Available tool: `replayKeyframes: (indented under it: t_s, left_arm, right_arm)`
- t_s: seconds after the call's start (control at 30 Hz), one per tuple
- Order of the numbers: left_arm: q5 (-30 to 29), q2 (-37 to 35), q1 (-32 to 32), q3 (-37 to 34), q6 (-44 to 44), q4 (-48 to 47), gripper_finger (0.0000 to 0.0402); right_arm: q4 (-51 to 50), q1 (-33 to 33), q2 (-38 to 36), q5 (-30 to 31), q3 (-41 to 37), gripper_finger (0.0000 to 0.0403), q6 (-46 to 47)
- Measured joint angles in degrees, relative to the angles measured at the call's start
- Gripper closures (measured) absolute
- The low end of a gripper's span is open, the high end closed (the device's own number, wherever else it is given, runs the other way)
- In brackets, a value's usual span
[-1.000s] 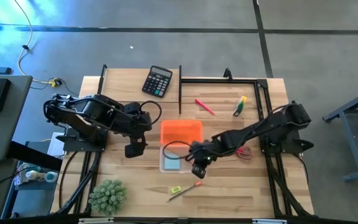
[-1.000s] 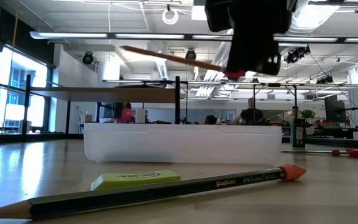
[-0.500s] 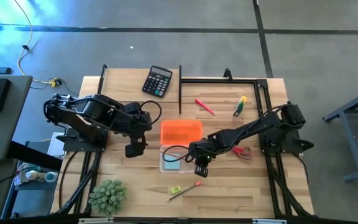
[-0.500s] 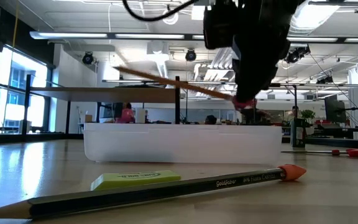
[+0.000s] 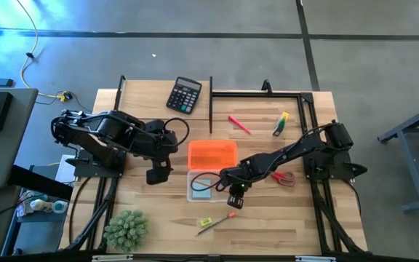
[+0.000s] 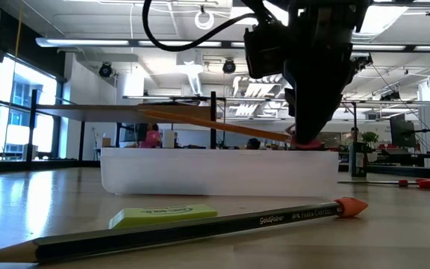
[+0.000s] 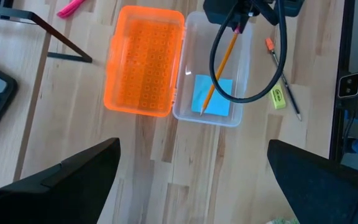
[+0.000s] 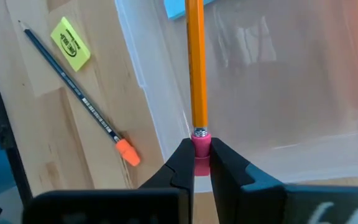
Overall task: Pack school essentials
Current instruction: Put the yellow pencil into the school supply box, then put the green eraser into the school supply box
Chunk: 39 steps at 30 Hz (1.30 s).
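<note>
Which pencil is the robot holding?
The orange pencil, pinched by its pink eraser end in the right gripper over the clear box. The dark pencil lies on the table.

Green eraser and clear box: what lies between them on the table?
Nothing but bare wood. In the right wrist view, the eraser and dark pencil lie beside the box with an open strip between; the high view agrees.

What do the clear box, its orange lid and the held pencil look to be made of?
Clear box: translucent, glossy plastic, by the look; the blue note pad lies inside it.
Orange lid: translucent plastic with a dimpled texture.
Pencil, in the shut right gripper over the box: probably painted wood, orange, with a metal ferrule and pink rubber eraser.
</note>
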Motion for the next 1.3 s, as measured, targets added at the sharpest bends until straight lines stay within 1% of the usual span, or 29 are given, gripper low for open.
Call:
replayKeyframes:
  t_s: [0.1, 0.2, 0.43, 0.57, 0.63, 0.77, 0.87, 1.0, 1.2, 1.3]
  left_arm:
    - [0.0, 0.0, 0.0, 0.0, 0.0, 0.0, 0.0005]
    - [0.0, 0.0, 0.0, 0.0, 0.0, 0.0, 0.0005]
    - [0.0, 0.0, 0.0, 0.0, 0.0, 0.0, 0.0005]
    - [0.2, 0.0, 0.0, 0.0, 0.0, 0.0, 0.0005]
    - [1.0, 0.0, 0.0, 0.0, 0.0, 0.0, 0.0005]
    - [3.0, 0.0, 0.0, 0.0, -0.1, 0.0, 0.0005]
    - [3.1, 0.0, -0.9, 0.0, -0.2, 0.0, 0.0005]
    - [3.2, 0.0, -2.9, 0.0, -0.2, 0.0, 0.0005]
    - [3.1, 0.0, -6.3, -0.1, -1.0, -0.1, 0.0005]
    - [2.2, 0.0, -8.1, -0.2, -1.1, -0.2, 0.0005]
  right_arm:
    - [0.0, 0.0, 0.0, -0.2, 0.0, 0.0383, 0.0]
    - [0.0, 0.0, 0.0, -0.2, 0.0, 0.0370, 0.0]
    - [0.0, 0.0, 0.0, -0.3, 0.0, 0.0301, 0.3]
    - [0.0, -0.2, -0.1, -2.0, 0.0, 0.0277, 0.5]
    - [0.0, -0.2, -0.3, -2.8, 0.0, 0.0273, 1.0]
    - [-0.5, -0.2, -1.7, -2.6, 0.0, 0.0271, 1.6]
    - [0.0, -0.1, -3.6, 0.3, 0.0, 0.0273, 1.7]
    - [3.4, -0.4, -5.6, 4.1, 0.0, 0.0274, 3.8]
    - [7.7, -0.6, -7.2, 5.6, 0.0, 0.0274, 7.1]
    - [7.7, -0.6, -8.0, 6.0, 0.0, 0.0274, 7.8]
